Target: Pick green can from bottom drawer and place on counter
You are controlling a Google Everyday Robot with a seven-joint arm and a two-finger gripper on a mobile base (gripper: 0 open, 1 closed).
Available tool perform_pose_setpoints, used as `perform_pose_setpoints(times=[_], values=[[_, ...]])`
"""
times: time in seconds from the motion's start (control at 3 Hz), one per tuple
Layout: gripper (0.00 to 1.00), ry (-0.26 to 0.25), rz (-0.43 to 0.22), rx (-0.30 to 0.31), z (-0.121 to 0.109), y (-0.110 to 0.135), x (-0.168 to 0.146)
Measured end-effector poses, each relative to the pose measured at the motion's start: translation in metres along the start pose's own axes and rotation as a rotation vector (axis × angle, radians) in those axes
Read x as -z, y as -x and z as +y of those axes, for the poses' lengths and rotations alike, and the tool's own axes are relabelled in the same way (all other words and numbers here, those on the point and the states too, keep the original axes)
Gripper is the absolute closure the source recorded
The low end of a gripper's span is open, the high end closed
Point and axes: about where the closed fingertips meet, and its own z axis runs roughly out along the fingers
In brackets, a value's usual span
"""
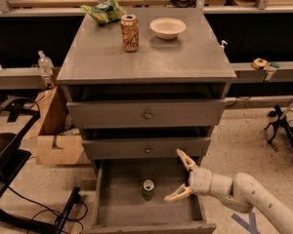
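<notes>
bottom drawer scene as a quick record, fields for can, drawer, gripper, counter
green can: upright on the drawer floor, not held
bottom drawer: pulled open
gripper: open, over the drawer's right side, right of the can, not touching it
counter: holds a tan can, a white bowl and a green bag
</notes>
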Motion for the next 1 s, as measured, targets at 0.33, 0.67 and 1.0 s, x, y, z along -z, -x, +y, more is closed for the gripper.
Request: perform_pose_setpoints(times=[0.33,0.67,1.0], values=[[0.00,0.047,-0.005,-0.034,0.015,-0.072,-0.020],[0.00,0.081,0.019,-0.110,0.030,-0.141,-0.044],[0.00,0.080,0.028,-0.120,0.031,-0.152,-0.052]])
